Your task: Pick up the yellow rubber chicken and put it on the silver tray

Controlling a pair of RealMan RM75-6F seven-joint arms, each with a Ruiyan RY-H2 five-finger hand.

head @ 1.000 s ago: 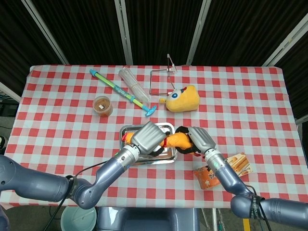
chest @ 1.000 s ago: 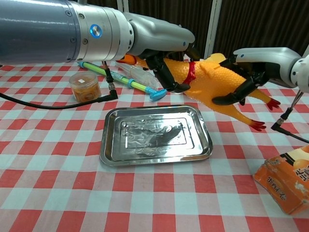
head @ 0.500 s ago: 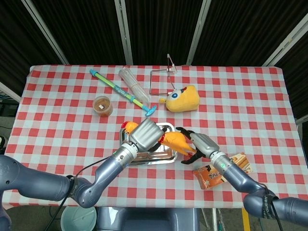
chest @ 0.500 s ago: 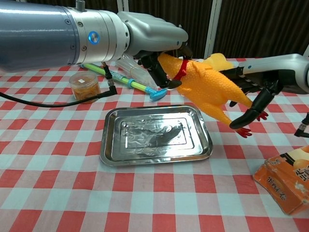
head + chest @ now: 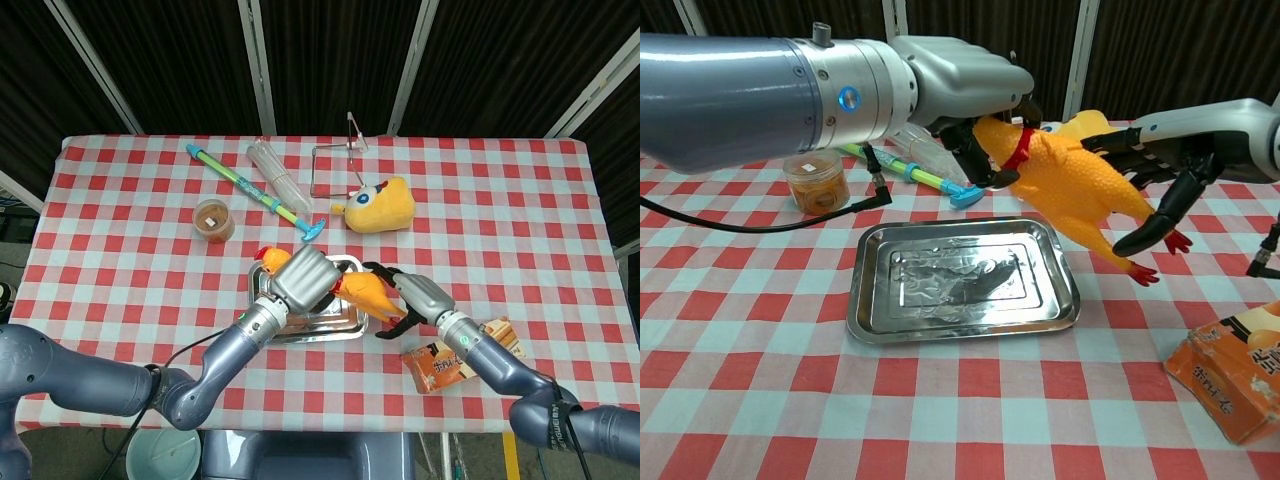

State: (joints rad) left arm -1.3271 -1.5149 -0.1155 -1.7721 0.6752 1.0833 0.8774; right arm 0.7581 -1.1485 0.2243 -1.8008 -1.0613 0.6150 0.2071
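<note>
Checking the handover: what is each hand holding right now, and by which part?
The left hand grips the rubber chicken at its neck, above the tray. The right hand is open beside its body, holding nothing.

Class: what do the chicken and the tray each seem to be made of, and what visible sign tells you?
Chicken: probably soft rubber or vinyl; smooth, slightly glossy yellow skin with moulded bumps. Tray: likely thin metal, perhaps steel or aluminium; bright silver surface mirrors light and shapes above it.

orange snack box [image 5: 1232,375] with printed characters too blurred to read, no other text legible
</note>
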